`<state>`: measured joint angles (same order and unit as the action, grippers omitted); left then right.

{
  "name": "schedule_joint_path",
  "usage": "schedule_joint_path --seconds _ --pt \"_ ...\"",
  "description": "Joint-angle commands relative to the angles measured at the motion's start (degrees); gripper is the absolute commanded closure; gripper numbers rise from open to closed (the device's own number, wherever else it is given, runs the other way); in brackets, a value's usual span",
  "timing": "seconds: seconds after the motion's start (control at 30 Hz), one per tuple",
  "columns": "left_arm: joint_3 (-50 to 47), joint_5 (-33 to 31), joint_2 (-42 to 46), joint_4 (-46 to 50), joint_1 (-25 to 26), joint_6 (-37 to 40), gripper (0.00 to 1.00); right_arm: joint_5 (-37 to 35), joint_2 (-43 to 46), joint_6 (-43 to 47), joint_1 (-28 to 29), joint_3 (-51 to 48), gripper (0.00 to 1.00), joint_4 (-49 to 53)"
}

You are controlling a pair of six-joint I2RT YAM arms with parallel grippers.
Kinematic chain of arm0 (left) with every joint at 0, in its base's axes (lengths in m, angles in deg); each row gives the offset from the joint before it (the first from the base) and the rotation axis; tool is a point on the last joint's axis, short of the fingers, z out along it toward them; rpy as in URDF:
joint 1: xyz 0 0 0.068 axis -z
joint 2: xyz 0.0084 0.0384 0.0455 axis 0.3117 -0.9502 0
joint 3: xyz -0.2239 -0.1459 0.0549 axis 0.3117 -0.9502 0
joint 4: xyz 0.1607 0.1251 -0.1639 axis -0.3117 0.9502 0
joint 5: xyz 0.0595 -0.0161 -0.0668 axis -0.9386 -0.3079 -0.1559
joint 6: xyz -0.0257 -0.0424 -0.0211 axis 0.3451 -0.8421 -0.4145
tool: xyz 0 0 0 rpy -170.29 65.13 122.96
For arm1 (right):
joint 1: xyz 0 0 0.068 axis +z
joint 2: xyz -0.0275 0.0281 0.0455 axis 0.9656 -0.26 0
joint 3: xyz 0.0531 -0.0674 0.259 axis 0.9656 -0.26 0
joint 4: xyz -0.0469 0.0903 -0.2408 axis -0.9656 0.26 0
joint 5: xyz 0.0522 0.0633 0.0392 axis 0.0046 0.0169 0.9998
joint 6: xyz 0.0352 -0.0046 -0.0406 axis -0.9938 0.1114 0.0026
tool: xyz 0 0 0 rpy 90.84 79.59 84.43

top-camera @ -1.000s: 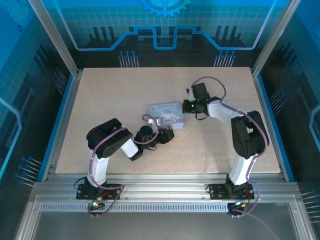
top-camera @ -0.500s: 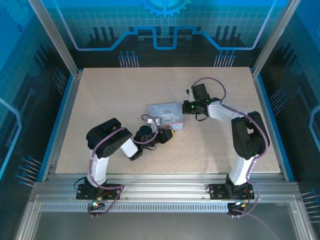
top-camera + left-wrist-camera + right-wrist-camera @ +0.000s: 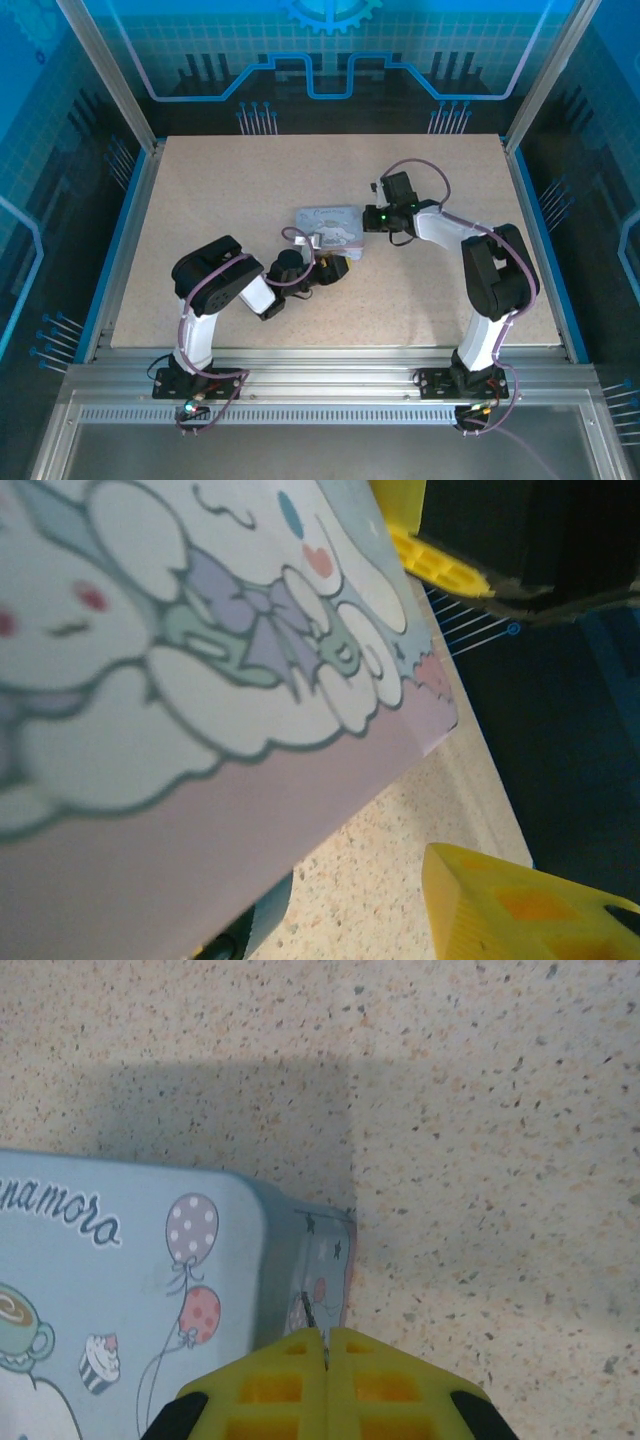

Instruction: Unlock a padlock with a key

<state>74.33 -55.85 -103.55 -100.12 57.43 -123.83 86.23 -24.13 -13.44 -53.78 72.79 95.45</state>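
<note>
1. Left arm is folded low. Its forearm runs right along the bench and puts the left claw at the near right corner of the tin.
2. On the left wrist cam I see the left claw with its yellow fingers apart and the tin's corner between them. Can't tell if they touch it.
3. Right arm is elbow-up, reaching left and away. The right claw is at the tin's right edge.
4. On the right wrist cam the right claw has its fingers pressed together just above the tin's corner.
5. I can't tell where the padlock or key sits.
6. The bench is speckled beige, with blue-lit panels around it and an aluminium rail at the near edge.
</note>
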Motion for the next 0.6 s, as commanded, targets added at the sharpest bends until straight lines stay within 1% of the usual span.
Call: schedule_joint_path --seconds 0.0,0.07,0.3,0.37,0.47,0.57 --pt "1.51 0.62 -2.41 1.76 0.09 -1.02 0.42 1.68 1.50 -1.05 1.44 -1.53 1.00 0.09" --pt "1.65 0.76 -3.03 0.73 0.28 -1.32 0.40 1.77 1.50 -1.14 1.50 -1.82 1.00 0.04" --pt "-2.19 -1.61 -2.56 -1.73 -0.23 -2.10 0.42 1.25 1.80 -0.58 1.51 -1.89 1.00 0.37" --pt "-3.25 -1.61 -2.25 -2.33 -0.74 -2.34 0.44 1.16 1.87 -0.49 1.40 -1.90 1.00 0.39" --pt "-4.44 -1.36 -1.83 -2.47 -1.33 -2.54 0.50 1.18 2.03 -0.49 1.39 -1.93 1.00 0.47" --pt "-5.11 -0.92 -1.51 -2.22 -1.90 -2.95 0.51 1.15 2.20 -0.48 1.44 -2.00 1.00 0.42"
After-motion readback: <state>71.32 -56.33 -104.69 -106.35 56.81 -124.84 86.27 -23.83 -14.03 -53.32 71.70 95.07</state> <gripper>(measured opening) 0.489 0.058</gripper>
